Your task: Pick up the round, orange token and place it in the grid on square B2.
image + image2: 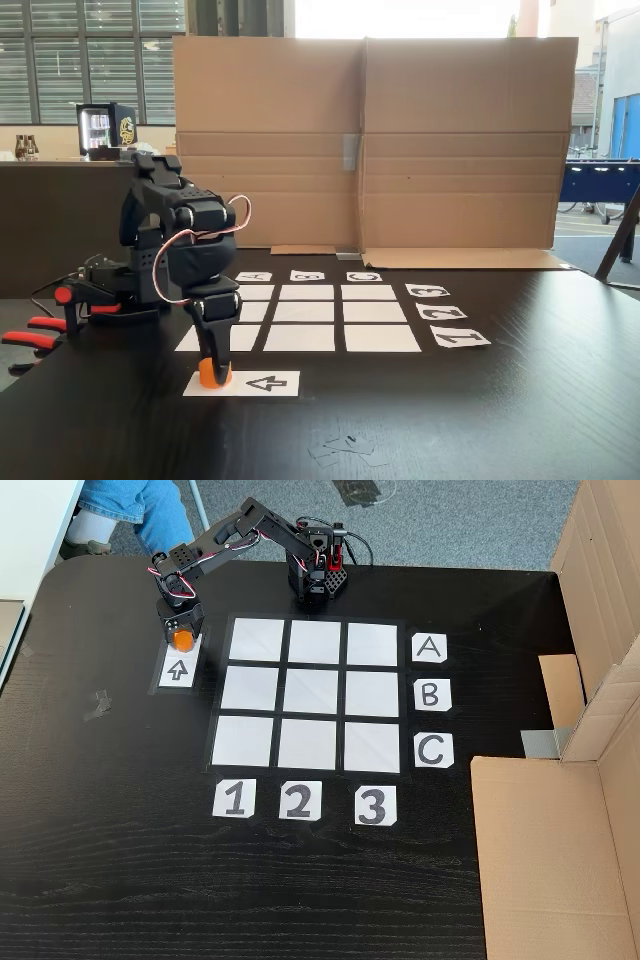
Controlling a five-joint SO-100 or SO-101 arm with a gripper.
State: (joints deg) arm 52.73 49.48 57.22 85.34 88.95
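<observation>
The claw (213,366) straddles the token (214,375) on the arrow strip (262,383) (whether it grips yet, I cannot tell). A loose pinch could drop the puck short of square B2 (311,692).

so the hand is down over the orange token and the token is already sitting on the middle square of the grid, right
Not quite. The hand is down over the orange token, but in the fixed view from above the token sits on the white arrow strip beside the grid. The middle square is bare.
</observation>
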